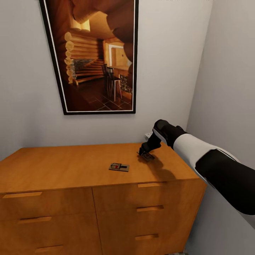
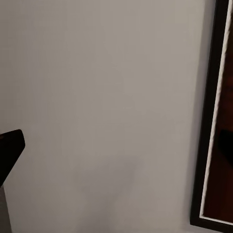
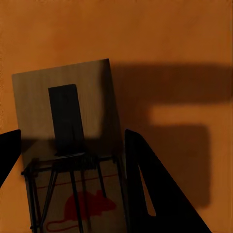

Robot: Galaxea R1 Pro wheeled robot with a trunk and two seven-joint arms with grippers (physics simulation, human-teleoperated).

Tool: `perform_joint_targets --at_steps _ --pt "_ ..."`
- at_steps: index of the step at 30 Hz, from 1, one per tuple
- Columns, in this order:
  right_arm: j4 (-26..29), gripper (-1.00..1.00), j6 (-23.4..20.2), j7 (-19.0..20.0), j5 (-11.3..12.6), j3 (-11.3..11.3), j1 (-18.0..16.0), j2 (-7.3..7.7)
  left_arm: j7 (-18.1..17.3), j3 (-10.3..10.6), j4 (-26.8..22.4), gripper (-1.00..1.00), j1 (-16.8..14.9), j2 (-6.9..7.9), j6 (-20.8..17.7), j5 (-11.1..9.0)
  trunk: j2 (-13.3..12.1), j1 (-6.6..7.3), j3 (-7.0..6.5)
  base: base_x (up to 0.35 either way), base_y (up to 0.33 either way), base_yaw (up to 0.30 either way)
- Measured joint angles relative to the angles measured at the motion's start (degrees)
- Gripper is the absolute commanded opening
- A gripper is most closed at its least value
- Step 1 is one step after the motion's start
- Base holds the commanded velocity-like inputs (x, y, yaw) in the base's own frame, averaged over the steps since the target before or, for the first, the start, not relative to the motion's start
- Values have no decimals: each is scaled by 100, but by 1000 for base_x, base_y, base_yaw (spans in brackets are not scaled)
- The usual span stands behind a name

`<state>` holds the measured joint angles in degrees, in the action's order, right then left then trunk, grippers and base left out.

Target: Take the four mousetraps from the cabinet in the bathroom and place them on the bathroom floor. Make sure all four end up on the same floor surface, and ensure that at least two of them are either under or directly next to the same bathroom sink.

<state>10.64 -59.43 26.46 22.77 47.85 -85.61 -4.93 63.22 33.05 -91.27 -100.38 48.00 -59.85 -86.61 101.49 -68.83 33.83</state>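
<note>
Right tool straddling mousetrap on cabinet, jaws apart.

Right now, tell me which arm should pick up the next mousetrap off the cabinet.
Right. The right gripper is down at the cabinet top, its fingers straddling a mousetrap. The left gripper faces the bare wall beside the framed picture, away from both traps.

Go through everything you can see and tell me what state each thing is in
Mousetrap: flat on the cabinet top, free.
Second mousetrap: flat on the top, between the right gripper's open jaws, not lifted.
Cabinet: drawers all shut.
Picture: hanging on the wall.
</note>
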Motion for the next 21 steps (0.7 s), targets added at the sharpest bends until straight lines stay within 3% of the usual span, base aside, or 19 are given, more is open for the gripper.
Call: perform_joint_targets --at_steps 21 --pt "621 -100 -27 36 60 -82 -11 54 1 7 0 100 27 -9 0 1 -841 461 -377 0 0 0"
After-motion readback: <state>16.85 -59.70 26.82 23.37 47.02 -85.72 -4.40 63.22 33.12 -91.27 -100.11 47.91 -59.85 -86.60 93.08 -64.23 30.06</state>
